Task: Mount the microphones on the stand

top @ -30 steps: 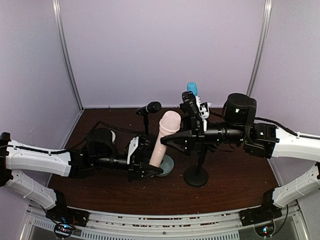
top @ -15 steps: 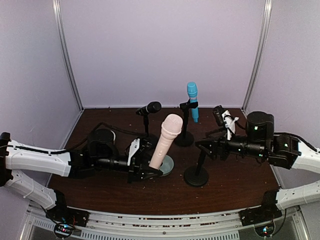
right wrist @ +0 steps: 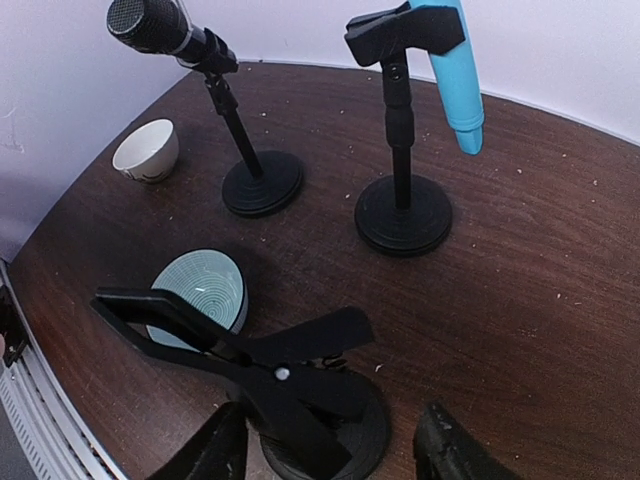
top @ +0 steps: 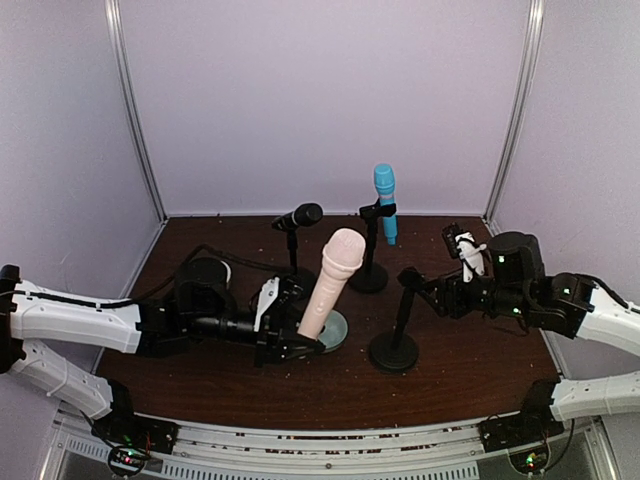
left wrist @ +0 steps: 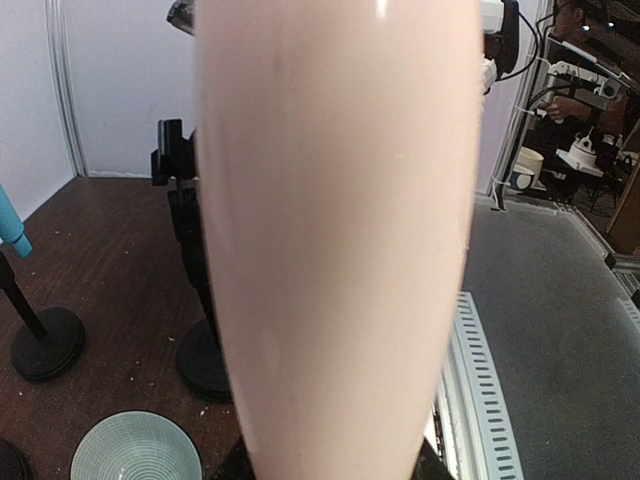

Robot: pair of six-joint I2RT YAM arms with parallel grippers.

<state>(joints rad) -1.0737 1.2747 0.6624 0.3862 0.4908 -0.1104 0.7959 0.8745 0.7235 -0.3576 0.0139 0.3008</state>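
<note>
My left gripper [top: 290, 335] is shut on the lower end of the pale pink-beige microphone [top: 333, 278] and holds it upright and slightly tilted; it fills the left wrist view [left wrist: 330, 240]. The black microphone [top: 298, 216] sits in its stand's clip at the back. The light blue microphone [top: 385, 200] hangs in the clip of the middle stand. The empty stand [top: 395, 350] is in front, its open clip [right wrist: 250, 345] just ahead of my right gripper [right wrist: 335, 455]. My right gripper [top: 435, 290] is open and empty, right of that clip.
A teal bowl [top: 335, 330] lies on the table under the pink-beige microphone, left of the empty stand. A white bowl [right wrist: 148, 150] sits at the far left near the black microphone's stand base [right wrist: 262, 185]. The table's near edge meets a metal rail [left wrist: 470, 400].
My right arm has pulled back to the right, away from the blue microphone's stand, and now sits beside the empty stand's clip. The left arm and pink-beige microphone have hardly moved.
</note>
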